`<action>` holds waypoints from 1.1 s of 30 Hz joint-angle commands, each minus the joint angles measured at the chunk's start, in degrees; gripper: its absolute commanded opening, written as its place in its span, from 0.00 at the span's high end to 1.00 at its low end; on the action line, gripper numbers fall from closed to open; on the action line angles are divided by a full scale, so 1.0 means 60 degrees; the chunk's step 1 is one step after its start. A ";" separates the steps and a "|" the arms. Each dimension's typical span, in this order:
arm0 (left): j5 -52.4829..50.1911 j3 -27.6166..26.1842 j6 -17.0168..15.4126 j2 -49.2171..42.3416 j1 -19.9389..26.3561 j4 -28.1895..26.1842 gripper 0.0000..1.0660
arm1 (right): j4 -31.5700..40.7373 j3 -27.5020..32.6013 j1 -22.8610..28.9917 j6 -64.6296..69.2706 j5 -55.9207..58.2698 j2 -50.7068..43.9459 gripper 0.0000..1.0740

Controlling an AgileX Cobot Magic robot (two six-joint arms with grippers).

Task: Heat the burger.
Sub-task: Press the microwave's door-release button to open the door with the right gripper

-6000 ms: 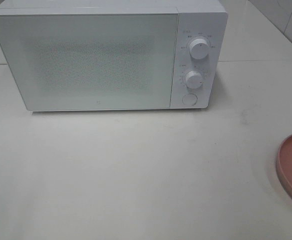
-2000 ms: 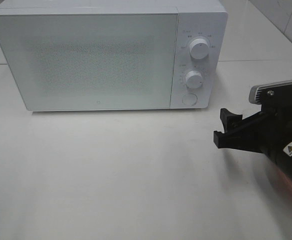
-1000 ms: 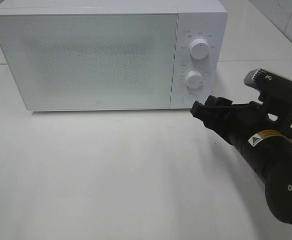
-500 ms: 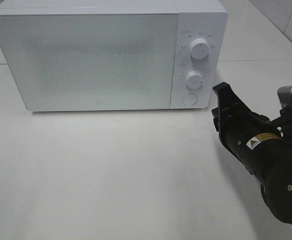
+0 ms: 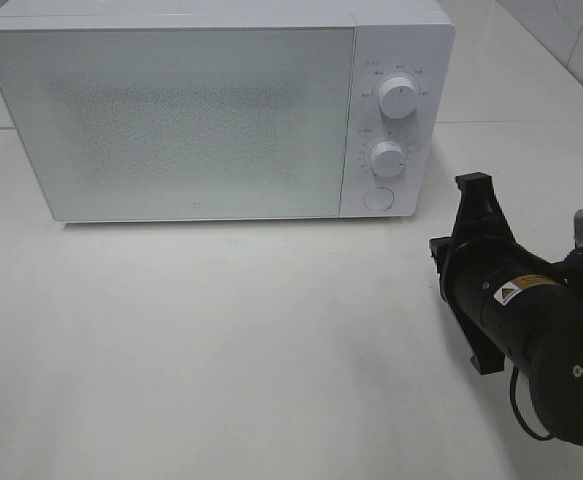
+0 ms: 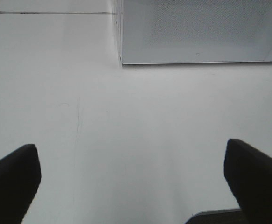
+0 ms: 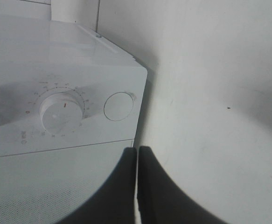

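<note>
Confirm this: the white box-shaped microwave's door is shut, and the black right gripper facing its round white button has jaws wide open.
Wrong on the jaws: the black right gripper has them shut, pressed together, as the right wrist view shows. The white box-shaped microwave is closed and the gripper faces its round white button.

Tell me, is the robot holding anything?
Nothing. The right gripper has its fingers shut together on empty air; the left gripper is open and empty.
</note>
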 commanded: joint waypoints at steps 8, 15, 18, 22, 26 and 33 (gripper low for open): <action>-0.0134 -0.0010 0.0029 -0.0210 -0.0057 -0.0057 0.04 | 0.0095 -0.0583 -0.0019 0.0191 0.0029 0.0621 1.00; -0.0134 -0.0010 0.0029 -0.0210 -0.0057 -0.0057 0.04 | -0.0010 -0.1232 -0.0019 0.0277 0.0019 0.1089 1.00; -0.0134 -0.0010 0.0029 -0.0210 -0.0057 -0.0057 0.04 | -0.0010 -0.1633 -0.0019 0.0277 0.0029 0.1461 1.00; -0.0134 -0.0010 0.0029 -0.0210 -0.0057 -0.0057 0.04 | -0.0010 -0.2063 -0.0019 0.0315 0.0038 0.1824 1.00; -0.0134 -0.0010 0.0029 -0.0210 -0.0057 -0.0057 0.04 | -0.0048 -0.2301 -0.0134 0.0306 0.0038 0.1977 1.00; -0.0134 -0.0010 0.0029 -0.0210 -0.0057 -0.0057 0.04 | -0.0286 -0.3018 -0.0640 0.0306 0.0477 0.2378 1.00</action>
